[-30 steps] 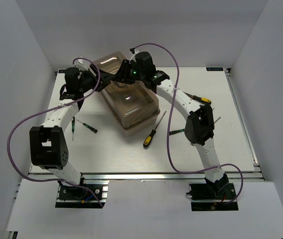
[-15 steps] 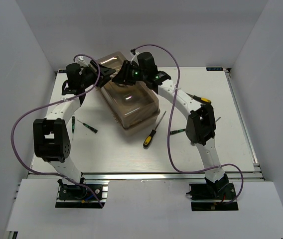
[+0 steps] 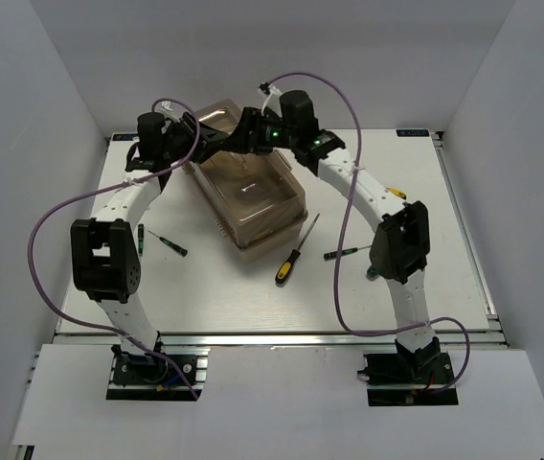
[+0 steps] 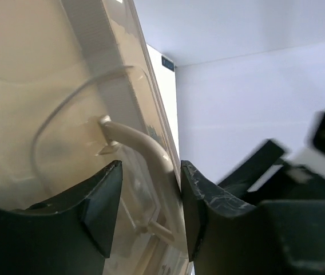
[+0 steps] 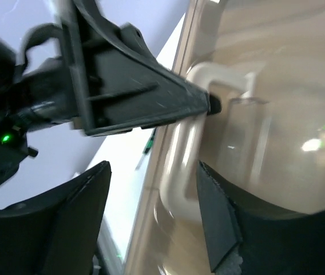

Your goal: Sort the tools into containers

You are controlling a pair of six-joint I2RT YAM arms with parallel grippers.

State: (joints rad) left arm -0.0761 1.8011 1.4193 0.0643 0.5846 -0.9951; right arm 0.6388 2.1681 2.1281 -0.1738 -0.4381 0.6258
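The left gripper [image 4: 148, 200] has its two fingers apart, and the pale handle [image 4: 142, 146] of the box lid runs through the gap. It does not look squeezed. The right gripper [image 5: 151, 223] is spread apart too, with the same handle between its fingers. The tip of the left gripper is right there beside it, touching or almost touching the handle's end.

Both grippers sit at the far end of the brown see-through lid [image 3: 253, 192] of the toolbox [image 3: 245, 245]. The lid looks shut.

The tools lie outside the box on the counter [image 3: 253, 297]: a yellow-and-black screwdriver [image 3: 289, 261] just in front of the box, a green-handled screwdriver [image 3: 342, 254] to its right, and small dark drivers [image 3: 170, 243] on the left.

What could go wrong? Two grippers share one small handle, so they could bump each other. If one pulls while the lid is latched, I think the whole box could lift or slide and knock the tools. The smooth handle could also slip out.

A little dark label [image 3: 412, 133] sits on the far edge of the counter, but it is too small to read. I see no name on the box.
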